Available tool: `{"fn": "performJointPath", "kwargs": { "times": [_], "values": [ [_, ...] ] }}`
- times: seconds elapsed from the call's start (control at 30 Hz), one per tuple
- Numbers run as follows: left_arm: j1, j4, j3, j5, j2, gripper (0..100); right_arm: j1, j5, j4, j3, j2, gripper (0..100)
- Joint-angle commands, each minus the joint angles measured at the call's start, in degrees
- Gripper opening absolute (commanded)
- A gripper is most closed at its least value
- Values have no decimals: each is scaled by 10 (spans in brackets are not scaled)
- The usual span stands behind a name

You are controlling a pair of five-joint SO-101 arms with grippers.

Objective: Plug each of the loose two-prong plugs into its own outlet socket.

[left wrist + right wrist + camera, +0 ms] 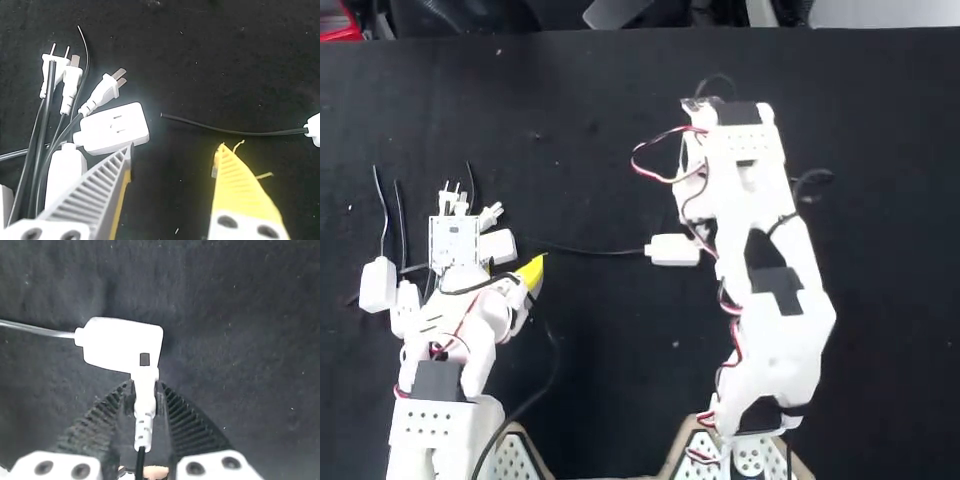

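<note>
Left arm (460,320): rises from the near edge of the table at the left; folded forward and low over a cluster of cords and plugs; its yellow finger (532,268) points toward the table's middle
Left gripper (175,150): spread wide; ribbed grey finger (100,185) on one side, the yellow one on the other; bare black cloth between them; pinching nothing
Loose plugs (107,87): three white two-prong plugs lying close together beyond the grey finger, prongs pointing away from the gripper; black cords (45,130) trail back from them under the arm
Free outlet block (112,127): white, two slots facing up; lies just ahead of the grey fingertip, beside the nearest plug; nothing in its slots
Right arm (770,290): stands up from the near edge at the right; stretches away over the table's middle
Right gripper (145,386): black ribbed fingers (105,425) pressed against both sides of the held plug (145,405)
Held plug: white; its nose butts against the side of the outlet block (120,347); no prongs show between the two
Outlet block: white, flat on the cloth, on the side of the right arm facing the other arm; a thin cable (590,250) runs from it toward the left arm
Table (620,120): covered in black cloth
</note>
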Motion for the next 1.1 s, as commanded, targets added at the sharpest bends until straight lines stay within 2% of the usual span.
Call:
{"fn": "performJointPath", "kwargs": {
  "times": [0.0, 0.47, 0.73, 1.07],
  "values": [
    [-1, -5, -9, -4, -6, 263, 10, -2, 23, -58, 10, 11],
    [-3, -5, -9, -4, -6, 263, 11, -6, 41, -89, 55, 10],
    [-2, -6, -10, -4, -6, 263, 2, -6, 40, -29, -18, 10],
    [-4, -5, -15, -4, -6, 263, 19, -5, 25, -11, -25, 10]
  ]
}}
